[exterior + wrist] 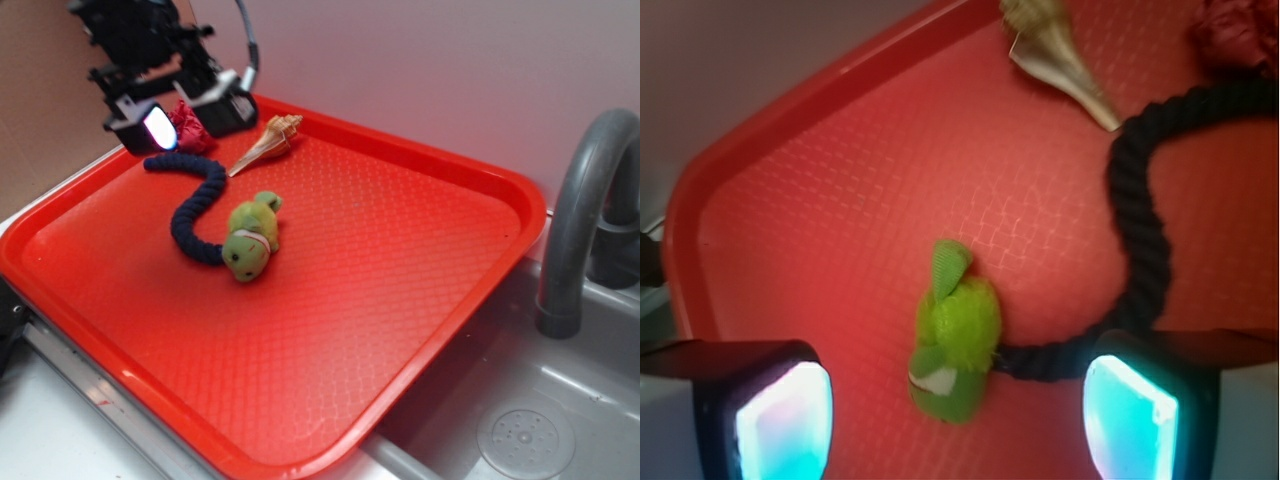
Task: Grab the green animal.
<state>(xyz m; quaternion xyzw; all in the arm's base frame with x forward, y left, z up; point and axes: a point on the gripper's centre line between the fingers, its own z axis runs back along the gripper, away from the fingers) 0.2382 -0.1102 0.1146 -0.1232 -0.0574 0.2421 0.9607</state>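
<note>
The green animal lies on the red tray, a little toward the tray's far left part, with its rounded head toward the near side and a white-and-red band round its neck. One end of the navy-blue twisted rope touches the toy's left flank; from there the rope curves away in an S toward the back corner of the tray. A pale spiral seashell rests just beyond the rope's bend, its pointed tip aimed at the rope. A small dark-red cloth ball sits at the back corner, close to the rope's far end.

The tool hangs above that back corner, well apart from the toy, and grips nothing. Its two fingers stand apart, each with a glowing pale pad; the left one shows bright in the exterior view. In the wrist view the toy lies between the two lit pads, lower down on the tray surface and touched by neither of them, with the rope looping away to the right and the shell near the top edge.

The tray lies on a white tabletop, its right corner reaching over a sink with a grey tap.
</note>
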